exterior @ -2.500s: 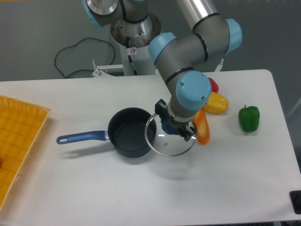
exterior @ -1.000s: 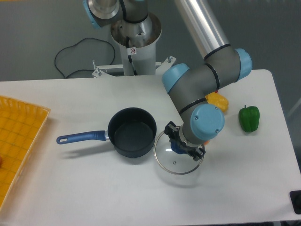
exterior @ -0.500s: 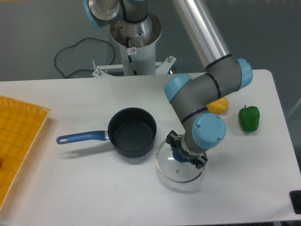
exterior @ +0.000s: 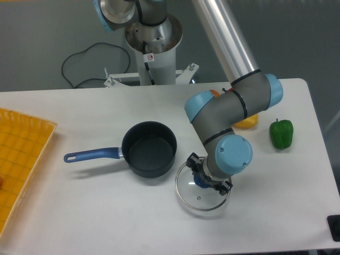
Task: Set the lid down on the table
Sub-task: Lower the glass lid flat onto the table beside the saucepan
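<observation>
1. The lid (exterior: 201, 192) sits low over the table (exterior: 106, 212), just right of the saucepan (exterior: 149, 149) and clear of its rim. Its glass looks level, with a thin shadow at the near edge, so I cannot tell whether it is touching down or hovering just above.
2. The gripper (exterior: 202, 179) comes from above, its jaws pinching the blue knob at the lid's centre; the wrist hides most of the contact.
3. Releasing while the lid hangs above the surface would drop it, so the metal rim could clatter, bounce or skate sideways.
4. The lid's left edge lies near the pan wall, so any slide that way could knock it against the pan.
5. Pressing down further after contact would load the glass and the knob.
6. The green pepper (exterior: 281, 133) and yellow pepper (exterior: 247, 121) lie well apart, behind the arm; the yellow tray (exterior: 21, 159) sits at far left.
</observation>
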Robot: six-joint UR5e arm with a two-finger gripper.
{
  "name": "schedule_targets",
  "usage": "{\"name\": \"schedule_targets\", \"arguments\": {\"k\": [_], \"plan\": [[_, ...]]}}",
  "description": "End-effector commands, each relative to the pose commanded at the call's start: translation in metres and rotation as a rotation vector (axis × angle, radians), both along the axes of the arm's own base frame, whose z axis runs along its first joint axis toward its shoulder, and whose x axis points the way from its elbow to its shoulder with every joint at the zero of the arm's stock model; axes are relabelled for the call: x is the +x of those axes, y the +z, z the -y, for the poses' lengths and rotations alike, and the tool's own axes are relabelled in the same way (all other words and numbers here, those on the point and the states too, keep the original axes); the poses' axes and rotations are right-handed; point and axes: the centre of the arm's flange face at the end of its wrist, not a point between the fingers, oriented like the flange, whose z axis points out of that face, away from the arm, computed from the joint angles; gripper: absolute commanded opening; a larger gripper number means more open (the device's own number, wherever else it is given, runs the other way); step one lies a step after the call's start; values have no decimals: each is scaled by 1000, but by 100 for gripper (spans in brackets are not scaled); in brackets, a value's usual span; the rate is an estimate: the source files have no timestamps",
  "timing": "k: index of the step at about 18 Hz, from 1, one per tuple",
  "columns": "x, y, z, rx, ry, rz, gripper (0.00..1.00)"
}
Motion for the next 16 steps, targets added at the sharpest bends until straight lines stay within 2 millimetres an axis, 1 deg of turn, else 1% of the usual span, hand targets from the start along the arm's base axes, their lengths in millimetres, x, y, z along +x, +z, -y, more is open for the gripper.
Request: {"name": "schedule_targets", "arguments": {"k": [1, 3, 9, 16], "plan": [[1, 1, -3, 9, -3, -8, 52], [5, -4, -9, 17, -7, -1, 52], [8, -11, -11, 13, -11, 10, 52], [18, -22, -17, 7, -23, 30, 52]]}}
